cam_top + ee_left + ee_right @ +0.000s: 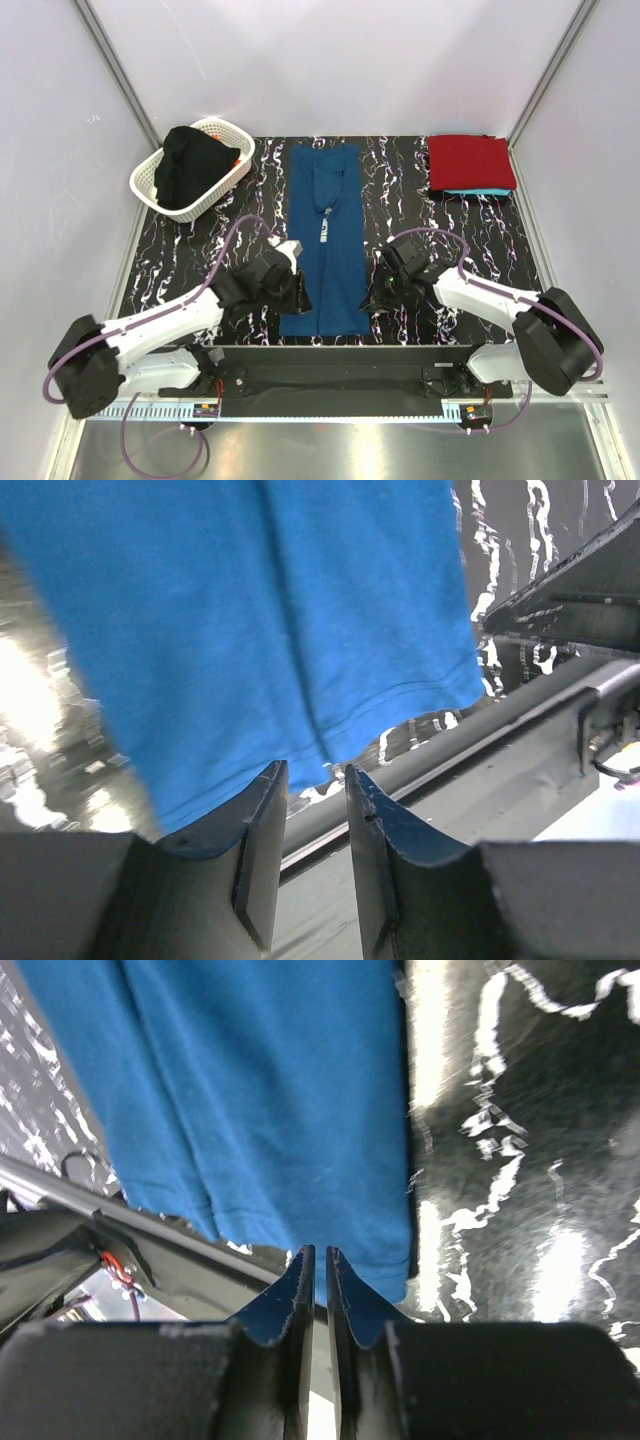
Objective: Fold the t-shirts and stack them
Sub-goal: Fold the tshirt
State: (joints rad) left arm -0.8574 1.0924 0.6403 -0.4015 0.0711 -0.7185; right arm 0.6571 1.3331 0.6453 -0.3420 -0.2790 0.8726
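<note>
Now, item one, the clerk read out: blue t-shirt (325, 280), location and condition?

Centre of the frame, the checker answered. It lay flat on the black marbled table (440, 230), folded lengthwise into a long strip that ran from the upper middle down to the lower middle. A small white print (325, 236) showed about halfway along.

Item two: other shirts?

Upper right of the frame. One red t-shirt (470, 158), folded, sat on top of one turquoise t-shirt (480, 191); only the turquoise edge showed beneath it.

Item three: left gripper (300, 300)?

It was at the strip's lower left corner. In the left wrist view the gripper (315, 775) had its fingers a little apart, with the table edge visible through the gap. The shirt's (270, 610) hem reached the tip of one finger (262, 810).

Item four: right gripper (375, 298)?

It was at the strip's lower right corner. In the right wrist view the gripper (320, 1252) had its fingers pressed nearly together, with a thin slit between them. The shirt's (260, 1090) hem met the tips; whether any cloth was caught could not be told.

Item five: sundries?

Upper left of the frame, one white lattice basket (150, 180), holding a black cloth (195, 160).
</note>
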